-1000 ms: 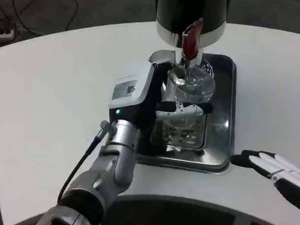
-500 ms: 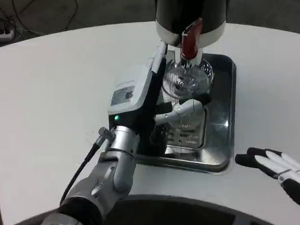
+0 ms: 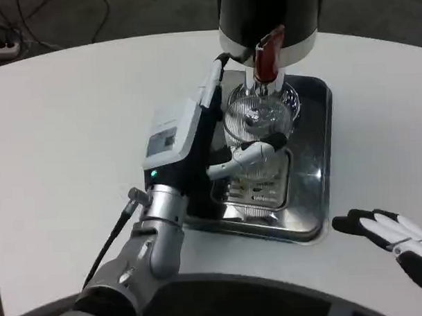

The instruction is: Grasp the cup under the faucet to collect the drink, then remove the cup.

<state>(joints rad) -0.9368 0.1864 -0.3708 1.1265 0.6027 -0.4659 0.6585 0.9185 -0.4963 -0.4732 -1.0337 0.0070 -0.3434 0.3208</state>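
- The clear cup (image 3: 257, 117) stands upright on the metal tray (image 3: 325, 169), directly beneath the red-handled faucet (image 3: 266, 57) of the black and silver drink dispenser (image 3: 270, 17)
- The left hand (image 3: 210, 141) reaches in from the cup's left side; its white and black fingers (image 3: 249, 154) are spread open, so it is not gripping the cup
- The tray has a slotted drain grate (image 3: 257, 192) in front of the cup, near the tray's front edge
- The right hand (image 3: 390, 236) hovers above the white tabletop (image 3: 78, 135) just off the tray's near right corner, holding nothing, its fingers stretched out flat and slightly apart, pointing left
- A black cable (image 3: 110, 239) runs along the silver left forearm (image 3: 141, 254)
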